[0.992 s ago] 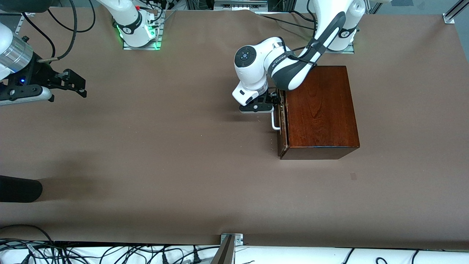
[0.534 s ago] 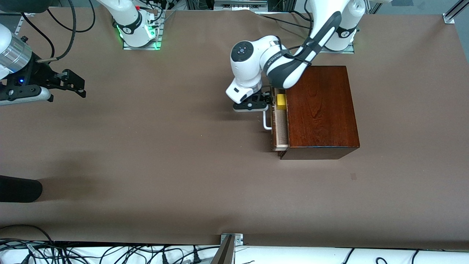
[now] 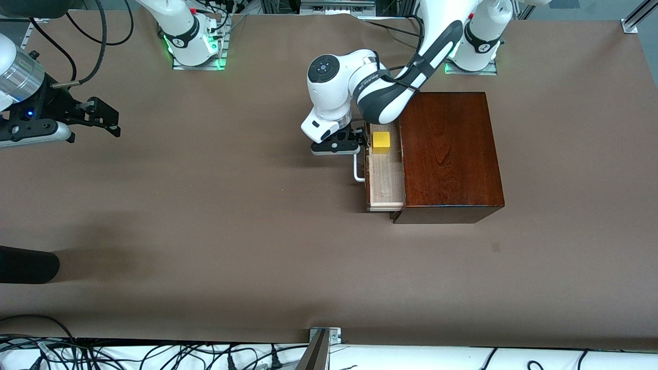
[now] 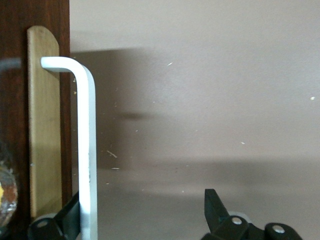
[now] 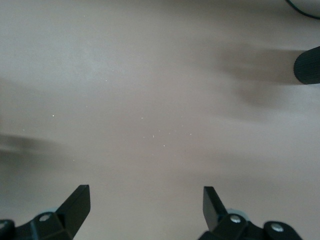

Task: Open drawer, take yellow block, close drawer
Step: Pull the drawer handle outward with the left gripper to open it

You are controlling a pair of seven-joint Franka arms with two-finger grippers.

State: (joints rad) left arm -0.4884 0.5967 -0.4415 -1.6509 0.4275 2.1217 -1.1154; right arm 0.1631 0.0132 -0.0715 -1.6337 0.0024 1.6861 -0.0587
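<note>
The dark reddish-brown wooden box (image 3: 447,154) stands toward the left arm's end of the table. Its drawer (image 3: 384,180) is pulled partly out and shows a pale wood inside. The yellow block (image 3: 381,142) sits in the drawer at the end farther from the front camera. My left gripper (image 3: 361,140) is at the white bar handle (image 3: 358,169). In the left wrist view the gripper (image 4: 145,210) is open, and one finger (image 4: 74,212) sits between the handle (image 4: 88,150) and the drawer front. My right gripper (image 3: 114,121) waits open and empty over bare table, and it also shows in the right wrist view (image 5: 145,205).
A black cylinder (image 3: 25,264) juts in at the table edge at the right arm's end and shows in the right wrist view (image 5: 307,65). Cables lie along the edge nearest the front camera (image 3: 154,354). The brown table (image 3: 231,205) spreads between the two arms.
The drawer has slid out of the box toward the right arm's end, drawn by my left gripper at the handle. The yellow block has come into view. The right arm has not moved.
</note>
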